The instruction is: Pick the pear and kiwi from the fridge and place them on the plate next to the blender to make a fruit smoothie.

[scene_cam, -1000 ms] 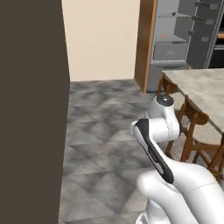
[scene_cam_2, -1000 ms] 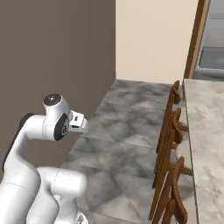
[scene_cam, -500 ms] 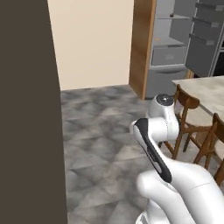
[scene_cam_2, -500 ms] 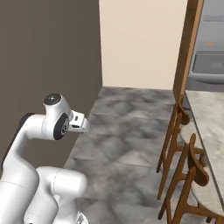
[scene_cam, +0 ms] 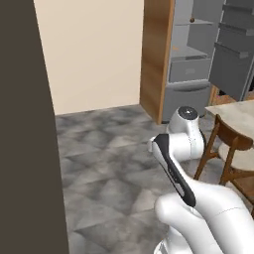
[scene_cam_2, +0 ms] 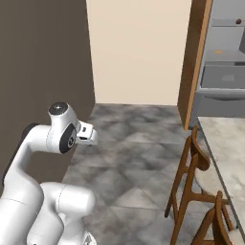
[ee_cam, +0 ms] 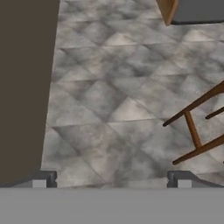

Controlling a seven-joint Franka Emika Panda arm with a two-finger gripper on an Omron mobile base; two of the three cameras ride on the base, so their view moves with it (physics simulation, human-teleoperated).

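As the base swings right, the fridge (scene_cam: 198, 64) slides toward centre, door open, shelves showing; pear and kiwi are too small to pick out. The jaws gape wide, empty, over floor (ee_cam: 122, 100).

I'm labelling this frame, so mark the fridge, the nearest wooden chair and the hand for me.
fridge (scene_cam: 191, 69), left base view, front of its grey inner drawer.
wooden chair (scene_cam_2: 187, 162), right base view, its curved backrest.
hand (ee_cam: 111, 179), hand view, midway between its two wide-apart finger tips.

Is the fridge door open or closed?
Open. The fridge shows its inner shelves and drawer, with the door swung out to the right.
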